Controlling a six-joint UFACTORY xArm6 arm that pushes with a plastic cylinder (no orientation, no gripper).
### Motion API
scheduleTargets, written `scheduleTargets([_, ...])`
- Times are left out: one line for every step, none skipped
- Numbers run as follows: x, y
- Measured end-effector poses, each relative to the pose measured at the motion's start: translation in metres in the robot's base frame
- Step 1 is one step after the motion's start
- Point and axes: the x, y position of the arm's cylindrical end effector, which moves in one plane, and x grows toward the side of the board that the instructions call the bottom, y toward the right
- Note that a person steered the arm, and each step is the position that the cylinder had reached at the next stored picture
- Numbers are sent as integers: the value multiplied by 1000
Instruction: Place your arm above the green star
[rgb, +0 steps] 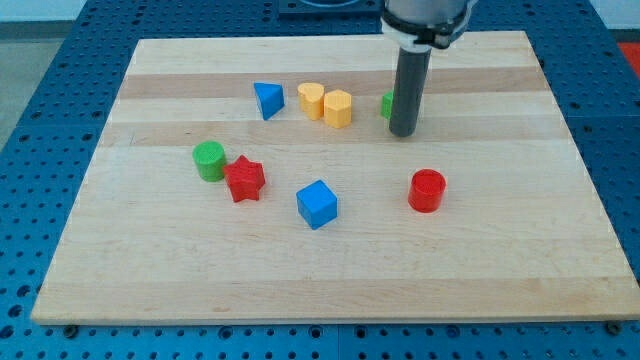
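**Rod is parked right in front of the green star, not much room for error**

Nearest the camera is the blue cube (317, 204), sitting toward the view's bottom of the wooden tabletop (300, 290), with the red cylinder (427, 190) off to its right and the red star (244, 179) plus green cylinder (209, 161) touching each other to its left. Further up there's a blue triangular block (267, 100) and two yellow blocks, a heart and a hexagon, snug side by side.

The green star (386, 104) is almost fully hidden: just a green sliver shows at the left edge of the rod, so its shape can't really be confirmed from here. The arm's tip (404, 132) sits right against that sliver, a bit toward the view's bottom of it. No jaws on this rig, just the rod, so nothing is held.

What could go wrong, as a guess: since the tip rides on the tabletop, any small correction toward the view's top or left probably shoves the star, maybe into the nearer yellow block. And with the star hidden, judging "above" is tricky; overshoot seems likely.
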Motion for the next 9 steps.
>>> scheduleTargets([-23, 28])
scheduleTargets([-23, 28])
scheduleTargets([-27, 58])
scheduleTargets([-42, 68])
scheduleTargets([-69, 68])
scheduleTargets([-91, 67])
scheduleTargets([-101, 58])
scheduleTargets([-101, 42])
scheduleTargets([-101, 42])
